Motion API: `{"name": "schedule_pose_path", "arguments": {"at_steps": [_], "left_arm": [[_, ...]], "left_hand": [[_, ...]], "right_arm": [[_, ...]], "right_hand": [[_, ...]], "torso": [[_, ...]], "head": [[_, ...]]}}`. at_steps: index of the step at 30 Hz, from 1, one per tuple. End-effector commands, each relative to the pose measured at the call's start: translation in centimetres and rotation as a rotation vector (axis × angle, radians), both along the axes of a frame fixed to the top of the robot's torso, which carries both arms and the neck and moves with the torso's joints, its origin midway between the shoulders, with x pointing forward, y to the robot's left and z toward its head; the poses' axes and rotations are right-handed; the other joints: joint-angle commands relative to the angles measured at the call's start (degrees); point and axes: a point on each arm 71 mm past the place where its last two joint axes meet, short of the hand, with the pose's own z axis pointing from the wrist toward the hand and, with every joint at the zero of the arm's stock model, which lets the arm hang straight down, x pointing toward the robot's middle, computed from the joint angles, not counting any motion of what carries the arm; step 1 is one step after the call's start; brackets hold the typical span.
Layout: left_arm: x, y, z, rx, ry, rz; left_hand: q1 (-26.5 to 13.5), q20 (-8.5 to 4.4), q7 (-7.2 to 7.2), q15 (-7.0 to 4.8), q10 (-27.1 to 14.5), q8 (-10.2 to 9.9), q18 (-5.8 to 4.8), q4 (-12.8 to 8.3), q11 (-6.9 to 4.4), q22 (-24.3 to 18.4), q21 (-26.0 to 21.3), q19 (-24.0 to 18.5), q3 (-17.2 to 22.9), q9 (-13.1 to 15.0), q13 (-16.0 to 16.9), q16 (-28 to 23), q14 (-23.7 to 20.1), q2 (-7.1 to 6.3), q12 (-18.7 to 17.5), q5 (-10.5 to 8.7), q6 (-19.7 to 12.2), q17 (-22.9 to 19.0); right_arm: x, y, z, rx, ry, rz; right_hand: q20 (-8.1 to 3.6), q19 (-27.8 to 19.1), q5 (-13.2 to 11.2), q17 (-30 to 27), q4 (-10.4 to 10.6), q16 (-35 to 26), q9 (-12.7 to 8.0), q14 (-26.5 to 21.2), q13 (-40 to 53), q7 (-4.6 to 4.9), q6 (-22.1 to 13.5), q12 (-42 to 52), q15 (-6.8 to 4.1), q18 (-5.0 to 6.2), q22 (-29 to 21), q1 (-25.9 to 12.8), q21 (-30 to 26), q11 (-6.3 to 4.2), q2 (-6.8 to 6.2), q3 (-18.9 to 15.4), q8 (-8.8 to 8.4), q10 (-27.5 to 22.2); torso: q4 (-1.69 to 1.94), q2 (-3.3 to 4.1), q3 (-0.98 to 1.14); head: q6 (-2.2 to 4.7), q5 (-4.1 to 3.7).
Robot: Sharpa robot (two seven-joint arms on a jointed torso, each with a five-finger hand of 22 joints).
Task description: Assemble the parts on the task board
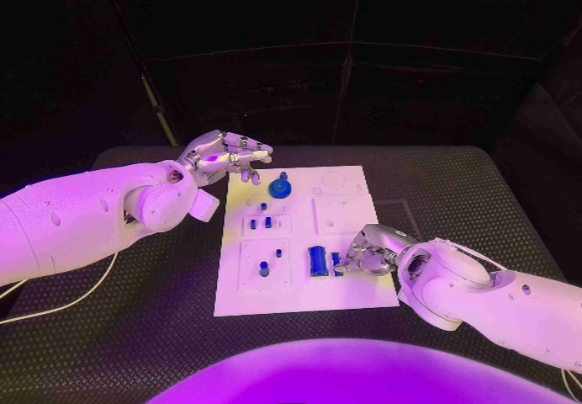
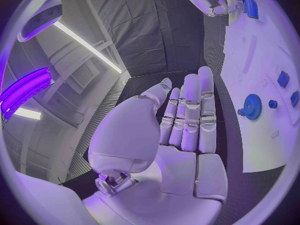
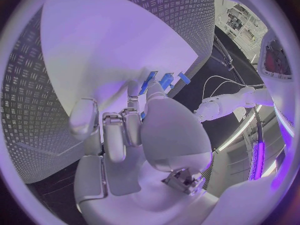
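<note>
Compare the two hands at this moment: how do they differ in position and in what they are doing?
The left hand hovers off the task board's far left corner, while the right hand sits low over its near right side. The left hand's fingers are apart and hold nothing; the right hand's fingers reach down at a long blue part; whether they grip it is unclear. Both are silver hands on white arms.

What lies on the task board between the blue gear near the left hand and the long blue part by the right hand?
In the head view, small blue pieces stand to the left of the stretch between the blue gear and the long blue part.
</note>
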Motion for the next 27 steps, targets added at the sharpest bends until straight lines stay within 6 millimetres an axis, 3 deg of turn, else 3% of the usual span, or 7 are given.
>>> {"name": "schedule_pose_path", "arguments": {"at_steps": [1,7,14,17,19,21,27], "left_arm": [[0.0,-0.1,0.1,-0.003,0.0,-0.012],[0.0,0.0,0.1,-0.003,0.0,-0.011],[-0.1,0.3,-0.3,0.004,0.001,-0.004],[0.1,0.6,-0.4,0.006,-0.007,0.008],[0.4,1.0,-0.4,0.003,-0.018,0.03],[0.6,1.2,-0.4,-0.001,-0.026,0.049],[1.9,2.2,-0.4,-0.016,-0.07,0.148]], "left_hand": [[-0.5,0.07,0.02,0.07,-0.3,0.2,0.32,0.1,0.0,-0.1,-0.3,0.5,-0.4,0.0,0.0,-0.3,-0.4,0.26,0.2,-0.3,-0.2,-0.1],[-0.4,0.09,0.02,0.08,-0.4,0.2,0.32,0.1,0.01,-0.1,-0.3,0.5,-0.4,0.0,-0.1,-0.3,-0.4,0.26,0.2,-0.29,-0.3,-0.1],[-0.5,0.12,0.02,0.13,-0.5,0.2,0.29,0.1,0.04,-0.2,-0.4,0.4,-0.5,0.0,-0.1,-0.3,-0.6,0.18,0.3,-0.3,-0.4,-0.1],[-0.5,0.18,-0.02,0.21,-0.7,0.2,0.27,0.1,0.06,-0.3,-0.6,0.1,-0.7,0.0,-0.1,-0.5,-1.0,0.09,0.3,-0.3,-0.5,-0.2],[-0.6,0.35,-0.07,0.41,-0.9,0.3,0.21,0.1,0.12,-0.6,-1.2,-0.9,-1.0,0.0,-0.1,-0.9,-2.4,0.0,0.5,-0.29,-0.6,-0.3],[-0.6,0.48,-0.07,0.54,-0.9,0.4,0.18,0.1,0.16,-0.8,-1.7,-1.7,-1.3,0.0,-0.1,-1.1,-3.4,-0.07,0.6,-0.3,-0.6,-0.5],[-0.1,2.17,0.64,2.46,-1.6,0.7,-0.16,0.2,1.16,-4.7,-8.1,-10.0,-2.0,-0.1,-1.0,-9.8,-12.7,0.22,0.5,-0.28,-0.9,-5.2]], "right_arm": [[0.0,0.2,0.2,0.022,-0.014,0.006],[-0.4,0.2,1.0,0.208,-0.004,0.005],[-0.2,-1.0,1.9,0.475,0.015,-0.035],[1.3,-2.1,2.3,0.576,0.015,-0.084],[2.9,-3.0,2.7,0.661,0.021,-0.124],[3.9,-3.4,2.8,0.705,0.02,-0.138],[8.1,-4.2,3.2,0.847,-0.005,-0.177]], "right_hand": [[-0.12,0.2,0.2,13.5,0.2,0.2,0.0,5.5,5.6,-0.07,0.3,-0.3,-0.42,-0.46,0.0,-0.2,0.1,-0.51,0.41,-0.5,0.17,1.3],[0.12,-2.4,5.4,9.8,0.6,-1.8,-0.2,4.6,2.9,0.85,-2.1,-4.1,0.04,0.36,-4.7,0.2,-2.6,0.14,0.16,-2.1,-1.12,-0.4],[1.25,-9.3,6.5,0.1,0.4,-8.0,-0.8,2.1,-4.9,2.55,-6.1,-15.2,1.22,2.62,-17.7,2.0,-10.8,1.66,0.49,-3.3,-3.21,-6.0],[1.72,-15.6,6.0,-11.0,0.1,-16.7,-0.8,-1.3,-14.4,3.04,-6.9,-28.2,1.64,4.53,-29.5,3.3,-19.3,2.12,0.9,-3.7,-3.54,-12.9],[2.34,-18.1,5.5,-27.1,-0.7,-31.6,-0.9,-6.8,-24.1,3.59,-7.6,-40.8,2.39,4.68,-33.7,5.6,-24.9,2.8,1.49,-3.7,-3.97,-20.0],[3.04,-20.0,5.5,-36.9,-1.2,-42.3,-1.1,-11.7,-27.0,4.37,-8.4,-44.4,3.18,4.45,-35.6,7.6,-28.4,3.55,2.15,-3.2,-4.53,-23.0],[6.59,-27.4,3.1,-44.7,-1.3,-59.5,-3.7,-21.5,-41.6,6.18,-9.8,-57.0,6.95,3.75,-43.1,12.9,-41.4,6.48,3.56,-1.6,-6.69,-27.0]], "torso": [[-0.13,-0.07,-0.02],[-0.02,-0.2,0.0],[-0.12,-0.88,-0.18],[-0.05,-1.41,-0.4],[-0.01,-2.06,-0.6],[0.07,-2.36,-0.75],[0.13,-4.01,-1.46]], "head": [[-0.01,0.04],[-0.01,-0.25],[-0.01,-0.66],[-0.01,-0.9],[0.36,-1.06],[1.11,-1.26],[3.64,-1.86]]}}
